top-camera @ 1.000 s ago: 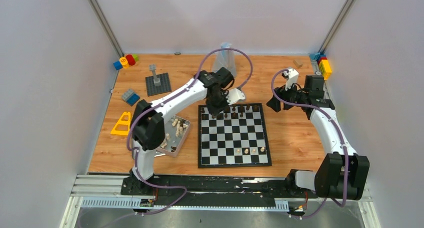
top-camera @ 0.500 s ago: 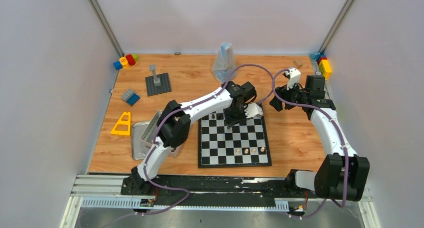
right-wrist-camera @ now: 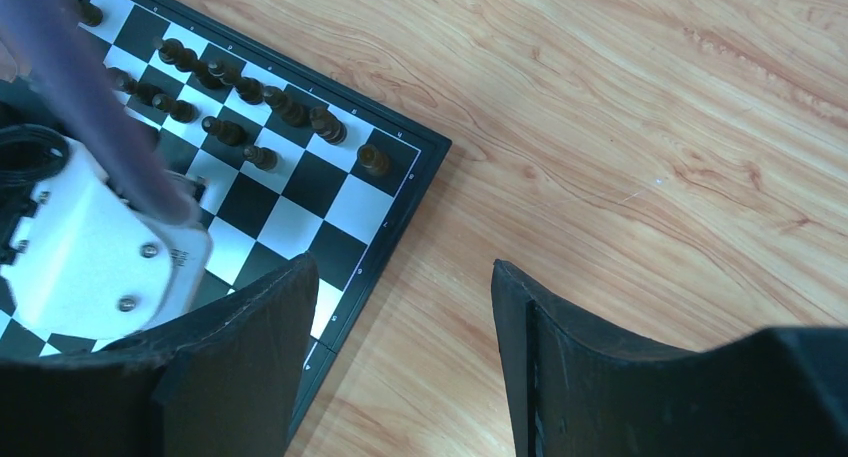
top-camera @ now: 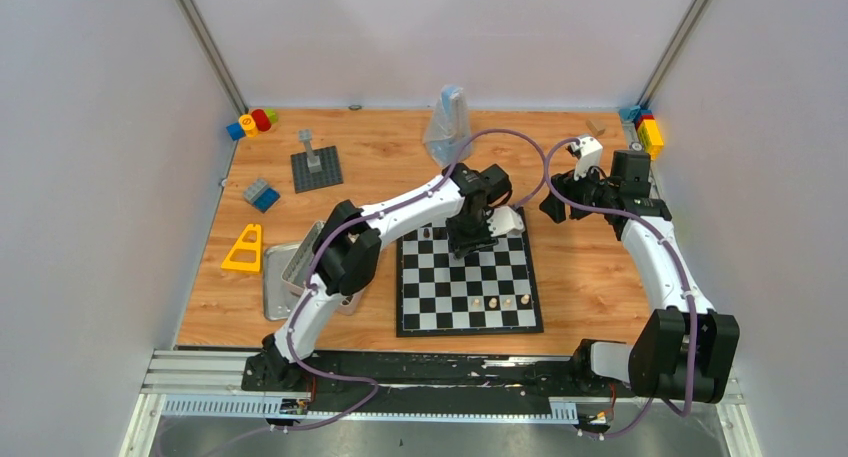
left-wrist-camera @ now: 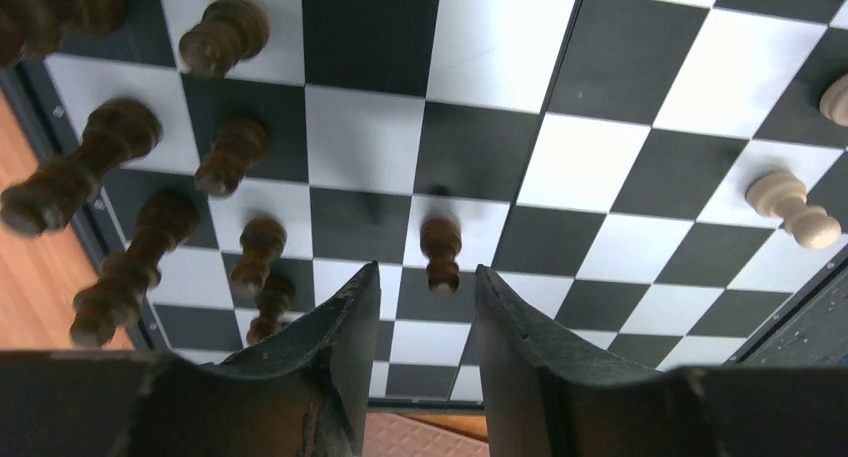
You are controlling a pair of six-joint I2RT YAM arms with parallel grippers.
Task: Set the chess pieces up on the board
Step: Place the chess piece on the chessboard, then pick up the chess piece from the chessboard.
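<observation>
1. A dark pawn (left-wrist-camera: 440, 252) stands upright on the far part of the board (top-camera: 455, 282). It touches no other piece, and I cannot tell which row its square belongs to.
2. The other dark chess pieces (right-wrist-camera: 245, 89) stand in lines along the far edge of the board. A few cream pieces (top-camera: 500, 302) stand near its near edge, and the middle squares are bare, so in my judgement more than half of the setting up is done.
3. Such a piece is probably light, stiff and smooth, with a narrow foot, so a sideways push can tip it easily. The best hold seems to be on the thin stem under the head, taken from above with one finger on each side. The neighbours are well clear, but the fingers must still come down straight.
4. The left gripper (left-wrist-camera: 427, 287) hangs just above this pawn. Its fingers stand partly apart with a clear gap and hold nothing, and neither finger touches the pawn.
5. The right gripper (right-wrist-camera: 402, 267) hovers over the bare wooden table (right-wrist-camera: 620, 127), just beside the far right corner of the board. Its fingers are wide apart and nothing is between them.
6. A metal tin (top-camera: 275, 287) lies beside the left edge of the board, partly under the left arm, and its contents are hidden.
7. Coloured toy bricks (top-camera: 250, 123) sit in the far left corner of the table, well apart from the board.
</observation>
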